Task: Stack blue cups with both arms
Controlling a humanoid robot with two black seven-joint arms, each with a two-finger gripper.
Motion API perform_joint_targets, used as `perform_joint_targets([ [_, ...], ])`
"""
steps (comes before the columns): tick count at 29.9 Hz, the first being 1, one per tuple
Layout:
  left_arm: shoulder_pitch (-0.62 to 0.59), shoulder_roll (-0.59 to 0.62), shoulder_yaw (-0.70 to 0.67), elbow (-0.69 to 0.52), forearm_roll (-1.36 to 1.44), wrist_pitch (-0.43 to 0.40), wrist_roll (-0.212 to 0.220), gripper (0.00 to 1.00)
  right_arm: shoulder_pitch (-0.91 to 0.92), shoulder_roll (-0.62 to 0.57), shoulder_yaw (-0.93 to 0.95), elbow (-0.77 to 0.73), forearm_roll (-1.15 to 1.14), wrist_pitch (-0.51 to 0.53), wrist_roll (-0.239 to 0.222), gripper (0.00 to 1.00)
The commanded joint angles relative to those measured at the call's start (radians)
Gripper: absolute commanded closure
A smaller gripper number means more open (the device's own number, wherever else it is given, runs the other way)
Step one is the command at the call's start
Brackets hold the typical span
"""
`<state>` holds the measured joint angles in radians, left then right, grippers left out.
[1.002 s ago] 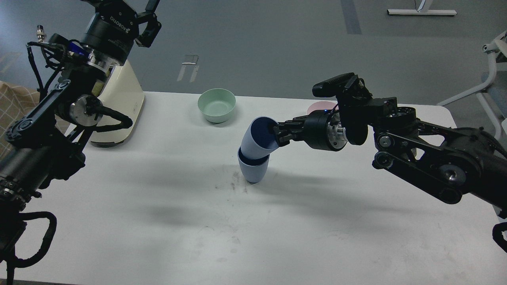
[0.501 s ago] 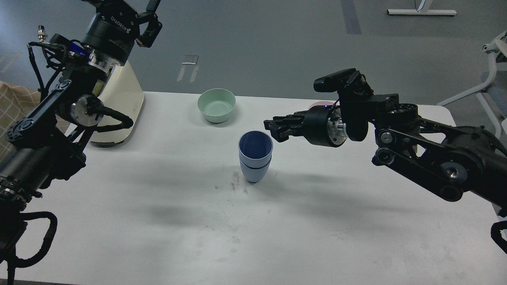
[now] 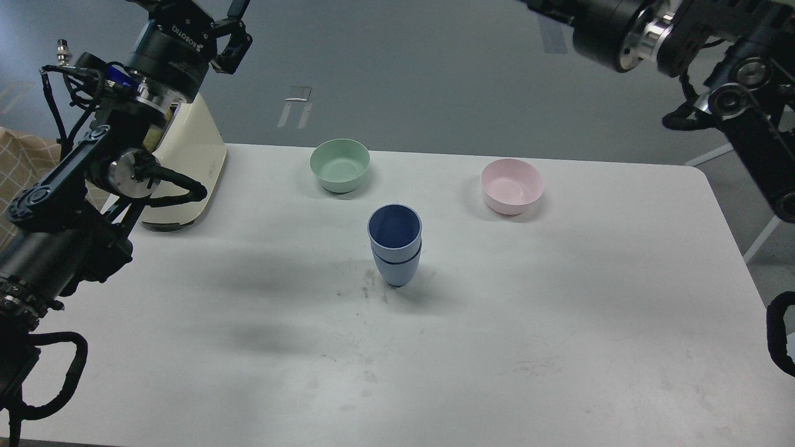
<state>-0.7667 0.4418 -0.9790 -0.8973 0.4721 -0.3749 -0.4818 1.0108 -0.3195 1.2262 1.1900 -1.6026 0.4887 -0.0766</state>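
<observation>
Evidently stacking is done: the blue cups (image 3: 395, 248) stand nested, upright, mid-bench, nearer the far edge. Left gripper (image 3: 231, 31) is raised beyond the far-left corner, fingers apart, empty; the right arm (image 3: 733, 74) is raised off the far-right corner, its fingers out of view.

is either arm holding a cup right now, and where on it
Neither. The stacked blue cups stand free on the table; the left gripper is raised with nothing visible between its fingers, and the right gripper is out of view.

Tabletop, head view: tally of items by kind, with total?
Blue cups: 2, nested upright, upper cup inside lower cup
Bowls: 2, green bowl, pink bowl
Cream appliance: 1, at the table's left edge
Total: 5
</observation>
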Motion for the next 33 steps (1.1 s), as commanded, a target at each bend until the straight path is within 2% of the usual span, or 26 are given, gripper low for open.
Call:
perform_joint_targets([
  [1,0.0,-0.002,-0.001,0.0,-0.001,-0.001,-0.003,0.02,0.0,0.0,0.195,-0.084,0.045,0.0,0.006,0.0],
  [4,-0.002,-0.003,-0.003,0.0,-0.003,0.001,-0.003,0.02,0.0,0.0,0.285,-0.173,0.191,0.0,0.006,0.0],
  [9,-0.008,0.0,-0.015,0.0,-0.016,0.001,-0.006,0.02,-0.011,-0.004,0.296,-0.249,0.415,0.0,0.006,0.0],
  [13,-0.005,0.0,-0.023,0.003,-0.02,-0.001,-0.006,0.02,-0.021,-0.004,0.299,-0.28,0.597,0.0,0.006,0.0],
  [16,-0.005,0.0,-0.058,0.005,-0.029,-0.007,0.002,0.02,-0.063,-0.004,0.299,-0.312,0.861,0.0,0.006,0.0],
  [20,-0.005,-0.002,-0.087,0.009,-0.087,-0.01,0.009,0.02,-0.106,-0.003,0.299,-0.329,0.972,0.0,0.008,0.0],
  [22,-0.006,-0.003,-0.087,0.015,-0.121,-0.01,0.023,0.02,-0.129,-0.001,0.299,-0.329,0.986,0.0,0.009,0.0],
  [27,-0.017,-0.014,-0.092,0.018,-0.136,-0.012,0.104,0.02,-0.208,0.0,0.337,-0.326,0.99,0.0,0.008,0.0],
  [33,-0.066,-0.044,-0.136,0.074,-0.136,-0.039,0.144,0.02,-0.257,0.037,0.398,-0.328,1.085,0.0,0.009,0.0],
])
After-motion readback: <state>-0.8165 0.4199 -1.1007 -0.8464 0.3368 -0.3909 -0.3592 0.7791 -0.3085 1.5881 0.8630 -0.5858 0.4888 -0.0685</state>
